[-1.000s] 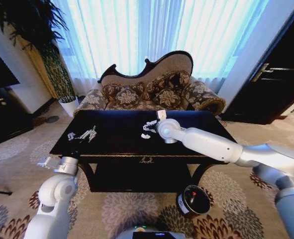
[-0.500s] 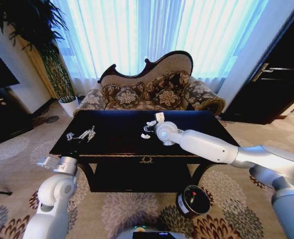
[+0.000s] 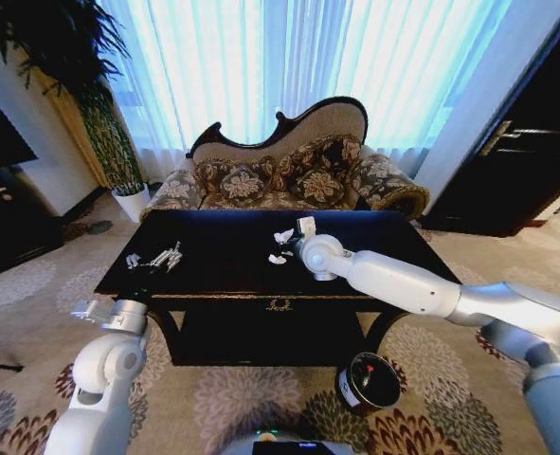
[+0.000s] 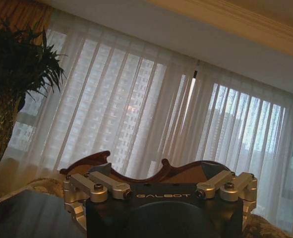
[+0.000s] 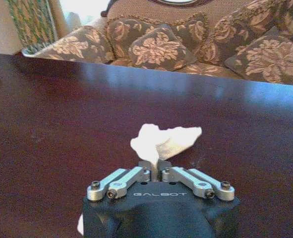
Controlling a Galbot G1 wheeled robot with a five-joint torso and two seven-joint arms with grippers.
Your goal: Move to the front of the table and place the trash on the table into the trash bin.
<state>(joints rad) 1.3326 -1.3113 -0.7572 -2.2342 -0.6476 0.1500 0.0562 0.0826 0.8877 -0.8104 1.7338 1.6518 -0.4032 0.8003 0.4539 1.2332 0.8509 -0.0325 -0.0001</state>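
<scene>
The right hand point(image 5: 156, 166) is out over the middle of the dark tabletop point(image 3: 223, 261), its fingers together and clamped on a white paper wad point(image 5: 163, 141) that is still down on the glossy wood in the right wrist view. In the head view the same wad point(image 3: 283, 235) shows just beyond the wrist, and a second white paper wad point(image 3: 277, 258) lies on the tabletop just to its near left. The pale silvery shapes well apart, toward the left end of the tabletop, are the left hand's own metal fingers.

The trash bin point(image 3: 368, 381) stands on the carpet by the near right corner of the table, well below the tabletop.

The left hand point(image 3: 98, 310) is parked low by the near left corner; its fingers point(image 4: 104, 186) are spread apart and hold nothing.

The step in hand looks like the grasp of the first wad. The next move calls for drawing the right arm up and back toward the near right, bringing the wad over the bin's mouth, lowering, and only then letting go, since so light a wad could drift off target.
</scene>
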